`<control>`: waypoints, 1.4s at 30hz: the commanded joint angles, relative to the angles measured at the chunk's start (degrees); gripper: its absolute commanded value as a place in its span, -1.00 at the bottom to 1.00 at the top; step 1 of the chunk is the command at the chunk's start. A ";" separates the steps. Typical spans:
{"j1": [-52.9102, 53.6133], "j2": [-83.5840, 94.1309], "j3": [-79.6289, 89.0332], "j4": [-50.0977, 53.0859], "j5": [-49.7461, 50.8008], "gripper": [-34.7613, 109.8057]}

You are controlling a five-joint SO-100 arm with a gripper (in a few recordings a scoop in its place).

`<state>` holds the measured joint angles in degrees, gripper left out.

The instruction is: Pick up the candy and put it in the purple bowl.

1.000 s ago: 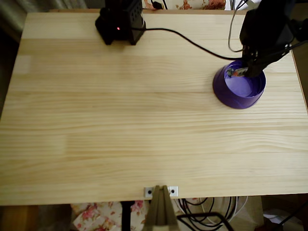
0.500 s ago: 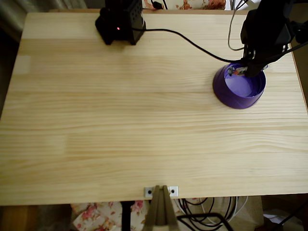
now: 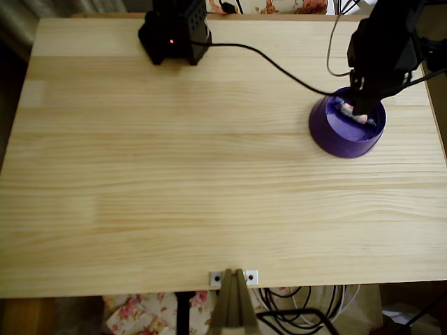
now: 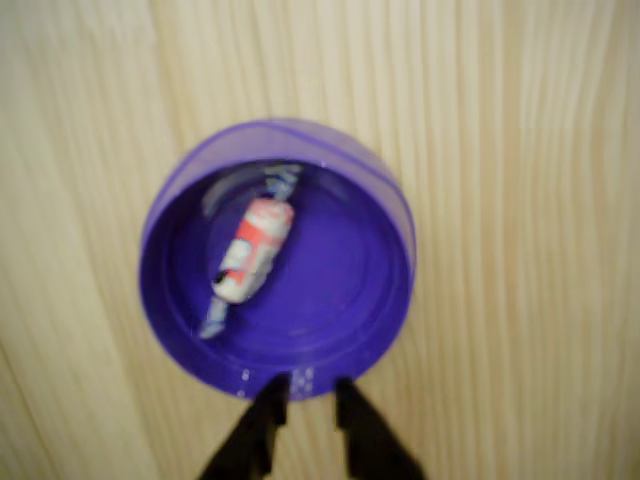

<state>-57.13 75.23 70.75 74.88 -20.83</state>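
The candy (image 4: 255, 250), a whitish wrapped sweet with red marks and twisted ends, lies loose inside the purple bowl (image 4: 385, 300), left of its centre. My gripper (image 4: 308, 395) hangs above the bowl's near rim, open, with a small gap and nothing between the black fingers. In the overhead view the bowl (image 3: 328, 134) stands at the table's right side. There the black gripper (image 3: 363, 105) hovers over the bowl's upper part, and the candy (image 3: 351, 112) shows just beside its tip.
A black box with a red light (image 3: 174, 31) sits at the table's top edge, and a black cable (image 3: 265, 56) runs from it toward the bowl. The table's right edge (image 3: 436, 125) is close to the bowl. Bare wood stretches left and down.
The candy was held in the gripper over the bowl's upper part; now it lies inside the bowl. The gripper has let go.
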 commanded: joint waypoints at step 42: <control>62.49 102.66 94.75 -14.94 24.17 -0.53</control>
<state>4.75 170.33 162.95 59.59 3.16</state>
